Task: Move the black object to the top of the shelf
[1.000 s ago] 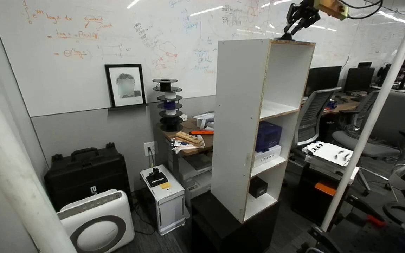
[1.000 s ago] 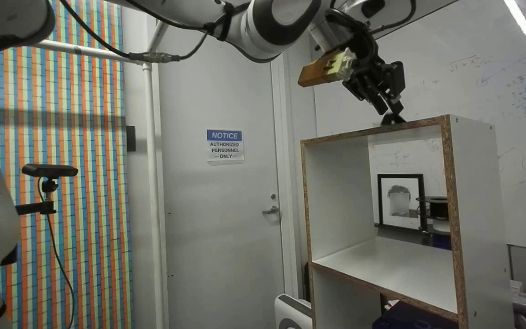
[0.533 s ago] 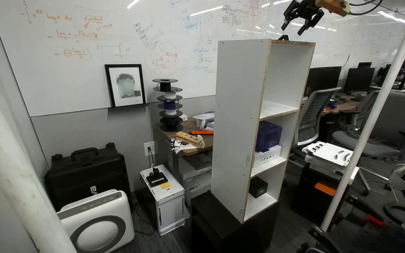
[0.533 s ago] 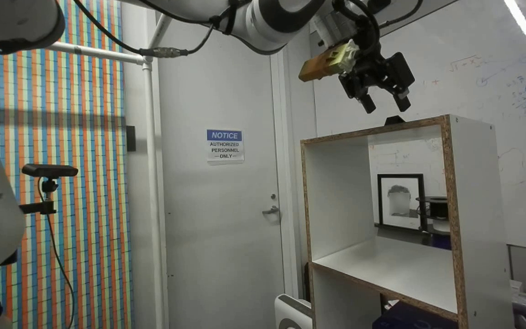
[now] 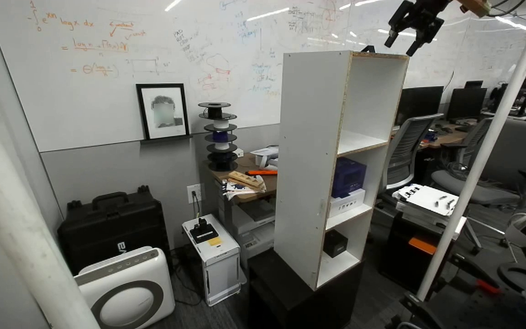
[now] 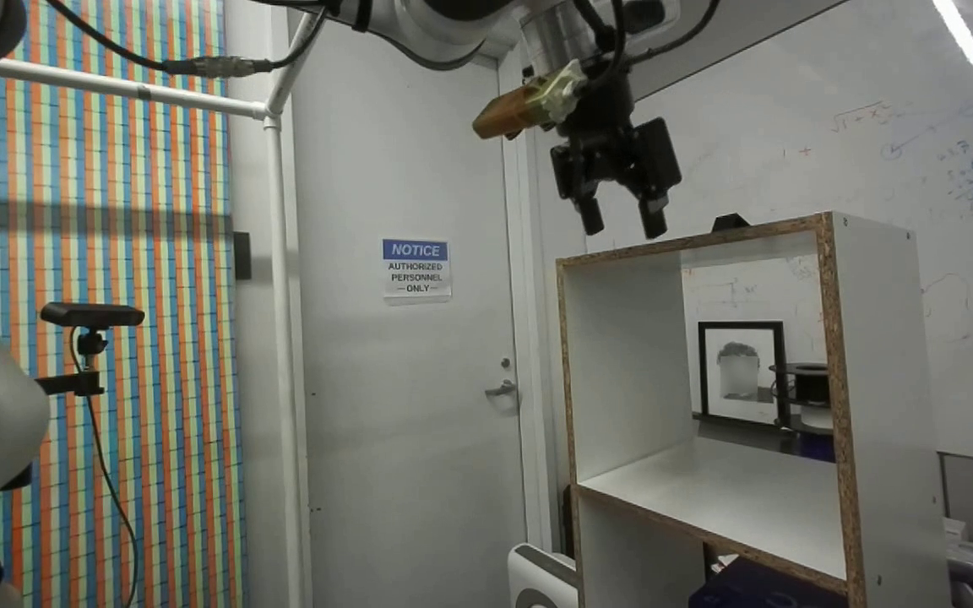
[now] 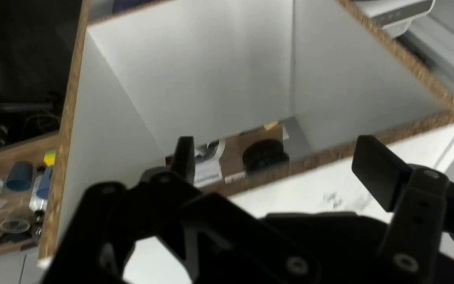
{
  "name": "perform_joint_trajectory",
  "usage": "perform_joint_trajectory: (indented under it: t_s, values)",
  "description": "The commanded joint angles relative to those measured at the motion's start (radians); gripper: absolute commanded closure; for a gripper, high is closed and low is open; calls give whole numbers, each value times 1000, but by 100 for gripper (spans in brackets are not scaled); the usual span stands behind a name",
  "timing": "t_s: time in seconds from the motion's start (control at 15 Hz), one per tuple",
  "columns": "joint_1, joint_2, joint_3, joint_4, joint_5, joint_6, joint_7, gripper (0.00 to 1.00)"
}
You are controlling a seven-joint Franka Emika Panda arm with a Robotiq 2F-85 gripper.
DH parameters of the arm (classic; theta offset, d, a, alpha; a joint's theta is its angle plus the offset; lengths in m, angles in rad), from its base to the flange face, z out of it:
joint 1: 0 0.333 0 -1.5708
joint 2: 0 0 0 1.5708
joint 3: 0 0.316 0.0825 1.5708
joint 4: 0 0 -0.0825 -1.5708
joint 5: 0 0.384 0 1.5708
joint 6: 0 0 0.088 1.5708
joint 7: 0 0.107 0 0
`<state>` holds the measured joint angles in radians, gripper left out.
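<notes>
I'm backing my jaws, spread and empty, away from the object (image 6: 731,223) atop the shelf (image 5: 313,151); task looks done.

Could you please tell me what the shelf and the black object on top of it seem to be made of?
The shelf: probably particleboard with a smooth white coating; its bare front edges show speckled brown chips.
The black object: perhaps matt plastic, since no shine shows, though it appears too small to be sure.
</notes>
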<state>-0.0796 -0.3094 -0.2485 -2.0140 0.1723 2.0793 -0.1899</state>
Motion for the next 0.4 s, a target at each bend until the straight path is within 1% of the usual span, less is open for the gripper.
perform_joint_trajectory:
  t_s: [0.0,0.13,0.2,0.27,0.33]
  values:
    - [-18,-74,18,-158,-36,-100,-45,0]
    - [-26,-57,20,-231,-80,-153,-46,0]
    - [-34,-47,28,-278,-117,-151,-23,0]
    - [-21,-33,16,-205,-72,-144,-31,0]
    - [-24,-28,17,-237,-79,-138,-31,0]
